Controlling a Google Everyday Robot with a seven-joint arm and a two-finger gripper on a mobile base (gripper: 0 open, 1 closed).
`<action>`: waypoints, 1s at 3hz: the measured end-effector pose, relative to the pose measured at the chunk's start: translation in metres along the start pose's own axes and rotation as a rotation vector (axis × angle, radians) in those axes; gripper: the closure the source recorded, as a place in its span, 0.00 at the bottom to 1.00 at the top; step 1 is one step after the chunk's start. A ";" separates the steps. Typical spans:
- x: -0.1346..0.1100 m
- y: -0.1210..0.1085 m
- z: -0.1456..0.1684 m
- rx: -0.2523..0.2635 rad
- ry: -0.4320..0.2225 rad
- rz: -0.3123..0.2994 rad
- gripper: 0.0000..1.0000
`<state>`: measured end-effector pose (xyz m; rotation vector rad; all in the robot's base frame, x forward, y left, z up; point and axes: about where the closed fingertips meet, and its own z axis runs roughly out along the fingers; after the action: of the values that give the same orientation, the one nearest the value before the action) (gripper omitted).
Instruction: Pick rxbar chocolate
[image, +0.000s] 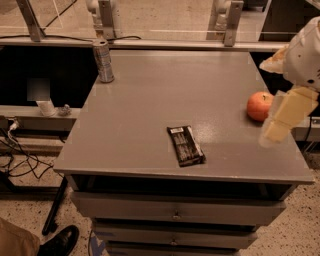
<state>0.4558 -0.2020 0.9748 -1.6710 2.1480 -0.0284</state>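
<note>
Table (150, 95), right edge: tool (272, 131), seemingly above.

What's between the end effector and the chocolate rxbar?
Only bare tabletop, in the camera view, between the end effector at the table's right edge and the rxbar chocolate.

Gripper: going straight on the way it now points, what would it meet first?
The gripper, at the right edge beside the apple, points down and slightly left. It would probably meet the table top first, right of the rxbar chocolate, though depth is unclear.
</note>
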 end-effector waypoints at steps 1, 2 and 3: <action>-0.036 0.000 0.023 0.017 -0.149 0.013 0.00; -0.068 0.003 0.054 0.010 -0.247 0.030 0.00; -0.081 0.018 0.092 -0.026 -0.282 0.063 0.00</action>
<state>0.4856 -0.1003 0.9109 -1.5184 1.9928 0.2408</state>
